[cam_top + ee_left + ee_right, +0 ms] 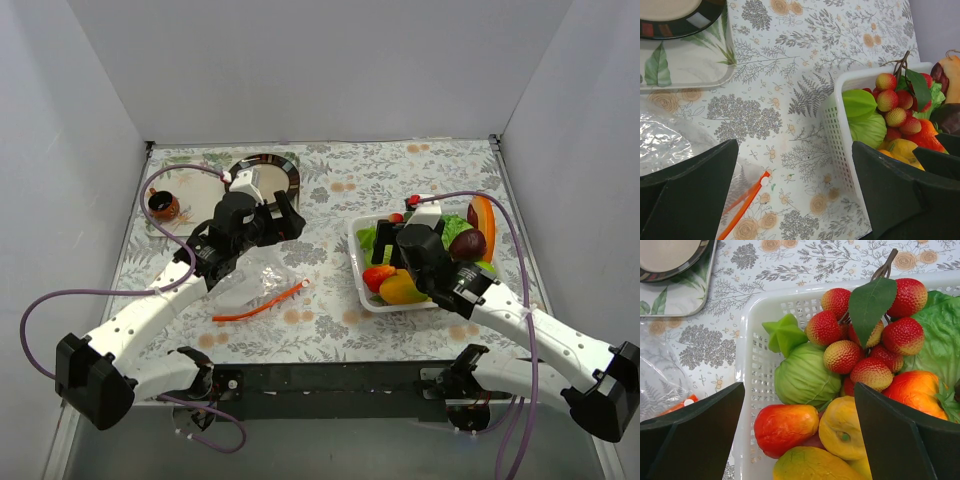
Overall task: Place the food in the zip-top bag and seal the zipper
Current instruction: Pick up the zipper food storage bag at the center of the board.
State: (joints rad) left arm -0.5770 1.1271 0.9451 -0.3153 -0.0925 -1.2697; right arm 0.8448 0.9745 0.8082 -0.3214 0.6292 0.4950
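The food lies heaped in a white basket (358,262): a red-orange fruit (785,427), a green cabbage (805,375), a yellow fruit (842,427), a lychee cluster (865,340) and a green star fruit (785,332). My right gripper (799,387) hangs open just above this heap, holding nothing. The clear zip-top bag (255,280) lies flat on the table left of the basket, with its orange zipper (262,306) along the near edge. Above the bag's far side my left gripper (283,222) is open and empty. The left wrist view shows the zipper (742,207) and the basket (837,130).
A dark-rimmed plate (265,175) rests on a leaf-printed tray (685,65) at the back left. Beside it stands a small brown cup (162,205). Grey walls close in the flower-patterned table on three sides. Purple cables loop from both arms.
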